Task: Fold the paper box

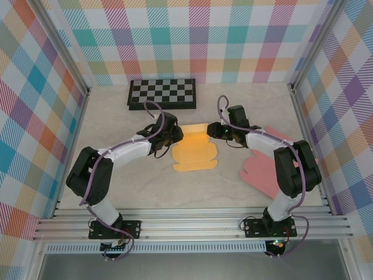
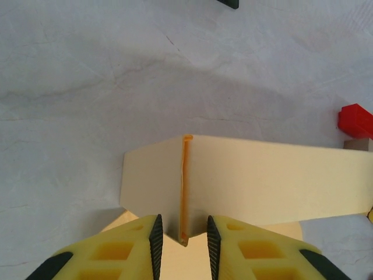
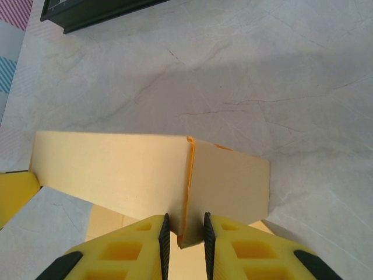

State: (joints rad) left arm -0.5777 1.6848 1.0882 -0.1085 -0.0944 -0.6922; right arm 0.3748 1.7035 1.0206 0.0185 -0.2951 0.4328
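box (image 1: 195, 156) at table (image 1: 116, 181) centre, between arms. base flat, far wall raised upright, short side flaps bent at each end. left gripper (image 2: 182, 226) at wall's left corner, jaws nearly closed, pinching orange crease. right gripper (image 3: 185, 223) at right corner, same narrow pinch on crease. chessboard (image 1: 162, 93) beyond box, well apart. pink sheet (image 1: 265, 172) right of box, under right arm.
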